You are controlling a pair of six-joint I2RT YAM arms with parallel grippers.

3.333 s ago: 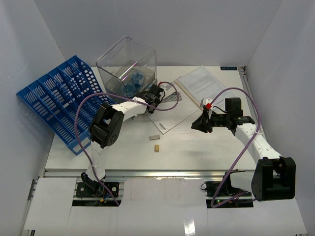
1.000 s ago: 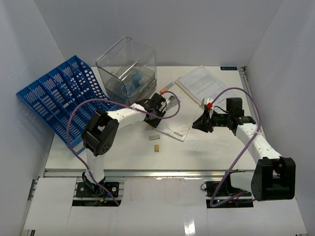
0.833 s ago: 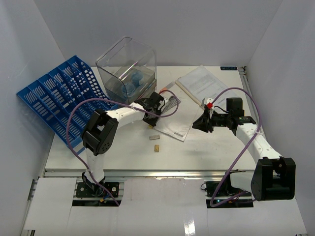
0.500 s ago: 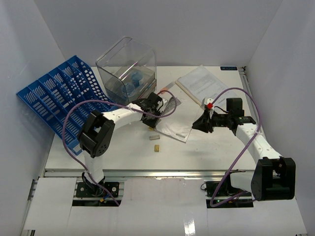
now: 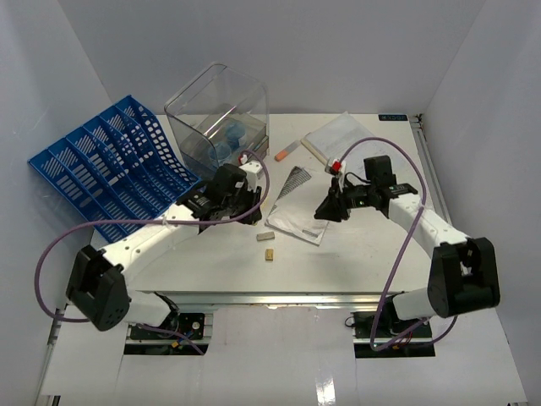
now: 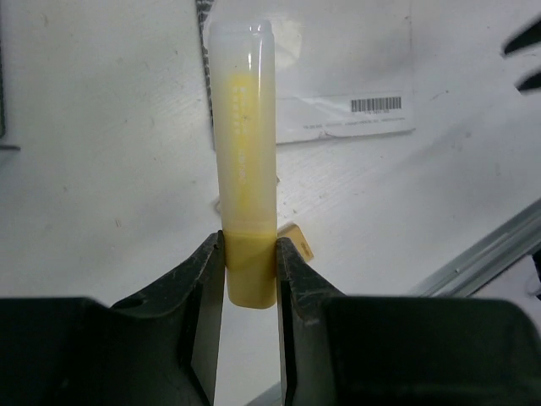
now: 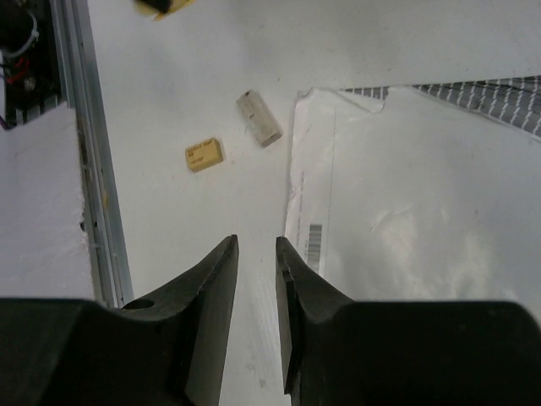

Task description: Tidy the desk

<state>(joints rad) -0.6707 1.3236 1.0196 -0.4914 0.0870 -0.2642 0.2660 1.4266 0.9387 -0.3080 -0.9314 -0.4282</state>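
OK, flat white rectangular desk (image 5: 363, 254) spans the cell under both arms. Blue slotted plastic file rack (image 5: 93, 178) overhangs its left edge; clear plastic bin (image 5: 218, 114) at the back. White barcoded paper sheet (image 5: 296, 218) lies mid-desk. Right gripper (image 7: 256, 254) hovers at its edge, jaws slightly parted, empty. Left gripper (image 6: 249, 258) clamps yellow plastic marker (image 6: 243, 152) by its base.

Repositioned on both sides.
Drawn back toward the near left with the left pincer (image 6: 249, 254), now clamping a yellow marker (image 6: 243, 169); moved leftward over the paper packet (image 7: 406, 211) with the right pincer (image 7: 256, 249).
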